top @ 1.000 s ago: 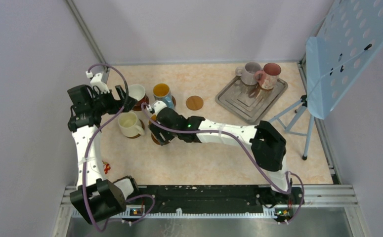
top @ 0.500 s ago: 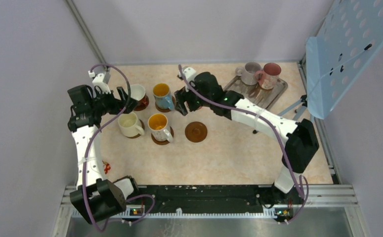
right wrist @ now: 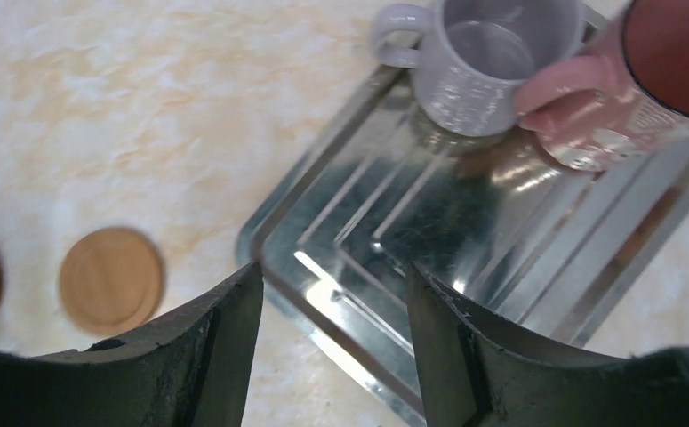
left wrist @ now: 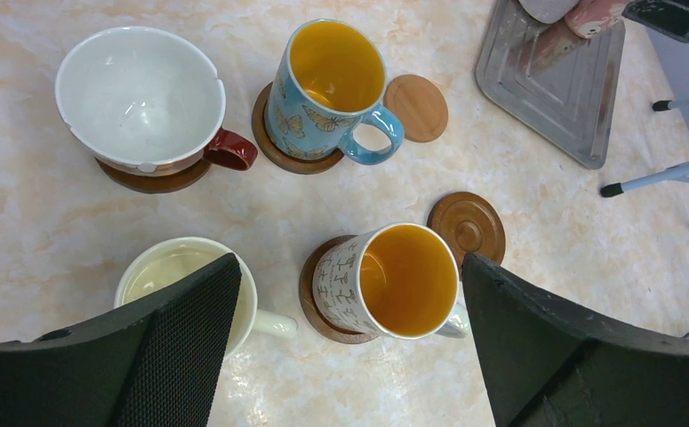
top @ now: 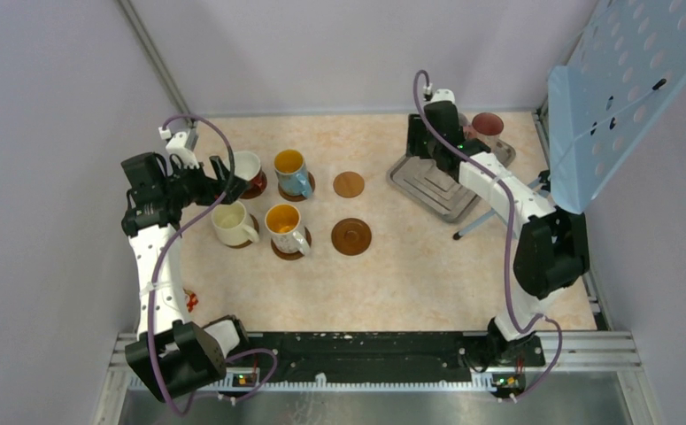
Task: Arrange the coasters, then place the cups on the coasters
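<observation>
Cups already stand on four round brown wooden coasters (left wrist: 296, 160) at the left side of the marbled beige table (top: 410, 274): a wide white cup with a dark red handle (left wrist: 140, 98), a blue butterfly mug with orange inside (left wrist: 327, 89), a cream mug (left wrist: 167, 267) and a white patterned mug with orange inside (left wrist: 394, 280). Each one sits near the middle of its disc, so only a thin brown edge shows.

Two coasters are free, just to the right of this group: a lighter wooden disc (top: 349, 184) and a glossy dark disc with a centre ring (top: 351, 236). They lie apart from each other, which leaves room for a handle.

The last two cups, a pale lilac-grey mug (right wrist: 478, 62) and a pink mug with dark red inside (right wrist: 652, 62), stand close together, perhaps touching, at the far corner of the square silver metal tray (right wrist: 394, 231).

The right gripper (right wrist: 332, 280) hovers above this tray, its jaws moderately apart with nothing between them. It probably aims at the lilac-grey mug, which is the nearer one. The left gripper (left wrist: 349, 258) hangs over the four placed cups with jaws wide and empty, probably kept aside so that the arms do not cross.
</observation>
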Available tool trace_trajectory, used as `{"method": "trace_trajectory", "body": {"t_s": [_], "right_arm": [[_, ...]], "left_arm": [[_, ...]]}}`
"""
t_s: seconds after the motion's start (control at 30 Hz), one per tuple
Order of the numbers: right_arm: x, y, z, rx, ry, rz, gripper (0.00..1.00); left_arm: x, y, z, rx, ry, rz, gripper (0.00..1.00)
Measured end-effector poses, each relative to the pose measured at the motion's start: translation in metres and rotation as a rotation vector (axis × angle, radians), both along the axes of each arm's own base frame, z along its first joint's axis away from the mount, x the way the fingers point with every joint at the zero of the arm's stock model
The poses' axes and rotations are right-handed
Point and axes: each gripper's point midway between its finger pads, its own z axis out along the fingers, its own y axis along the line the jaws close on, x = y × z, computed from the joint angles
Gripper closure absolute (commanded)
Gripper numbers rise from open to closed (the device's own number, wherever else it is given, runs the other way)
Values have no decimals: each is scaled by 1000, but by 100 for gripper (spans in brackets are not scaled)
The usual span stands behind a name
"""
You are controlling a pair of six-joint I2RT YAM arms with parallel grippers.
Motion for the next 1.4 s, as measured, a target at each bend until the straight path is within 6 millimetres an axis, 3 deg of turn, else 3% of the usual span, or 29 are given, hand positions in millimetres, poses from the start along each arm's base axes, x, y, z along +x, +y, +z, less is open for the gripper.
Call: {"method": "trace_trajectory", "body": {"t_s": [0.1,0.33,0.67,0.87,1.07,1.23,1.4], "right_arm": [[16,-27,-17,-23,18,-150,45],[51,-66,-51,-46,64,-398,45],[79,-117,-59,-16,58,-582,40],[94,-128,-57,4,37,-622,39],[102,-130,-69,-4,50,-631,39],[103,-137,-75,-14,65,-647,48],[103,-147,-78,-14,66,-664,51]], "left_arm": [[0,0,0,0,0,0,1],[0,1,0,2,1,4,1],[1,1,-2,-2,6,10,1],[1,1,-2,-5,8,11,1],[1,1,-2,-5,9,14,1],[2,2,-3,-6,13,16,1],[3,3,-4,-6,15,19,1]]}}
